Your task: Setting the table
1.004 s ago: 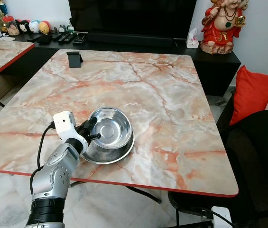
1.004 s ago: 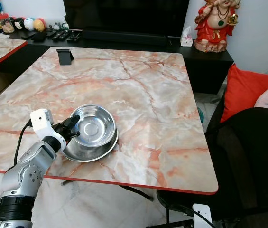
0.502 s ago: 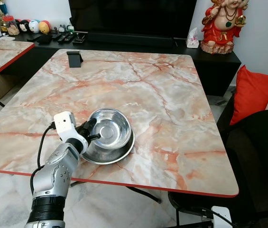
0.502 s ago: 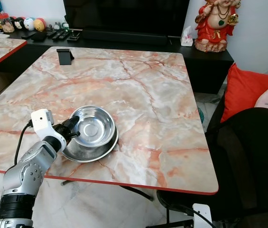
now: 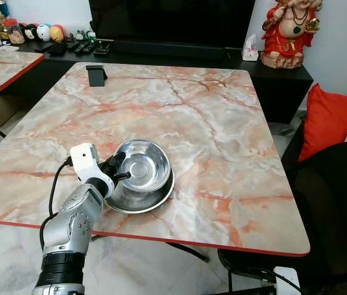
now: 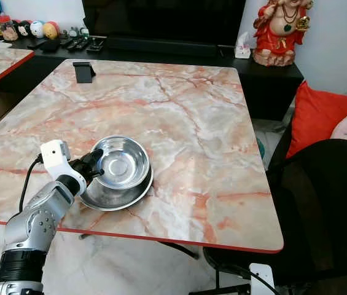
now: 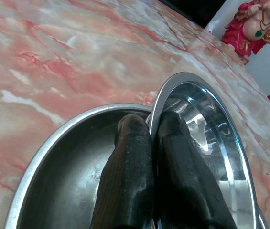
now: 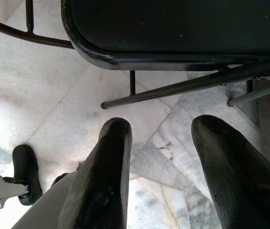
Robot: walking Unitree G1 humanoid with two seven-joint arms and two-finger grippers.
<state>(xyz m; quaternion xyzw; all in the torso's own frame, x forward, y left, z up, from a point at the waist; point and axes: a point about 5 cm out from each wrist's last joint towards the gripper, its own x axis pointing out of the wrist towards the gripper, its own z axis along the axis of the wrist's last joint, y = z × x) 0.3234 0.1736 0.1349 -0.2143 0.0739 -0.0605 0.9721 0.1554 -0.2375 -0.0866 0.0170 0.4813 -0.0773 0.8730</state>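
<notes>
On the marble worktop (image 5: pixel 222 135), a steel plate (image 5: pixel 155 198) carries a steel bowl (image 5: pixel 144 167), mouth up, tilted, round with no long axis. The left gripper (image 5: pixel 119 172) pinches its left rim. Likely next: set it level. The right gripper (image 8: pixel 163 157) hangs open.

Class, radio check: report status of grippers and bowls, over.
Left gripper shut on rim of upper steel bowl, nested in lower steel bowl. Right gripper open, idle over floor. Nothing obstructing.

Left end effector (image 5: pixel 118 170) extended forward, fingers (image 7: pixel 130 176) pinched together; right end effector (image 8: pixel 161 157) hanging, fingers spread.
</notes>
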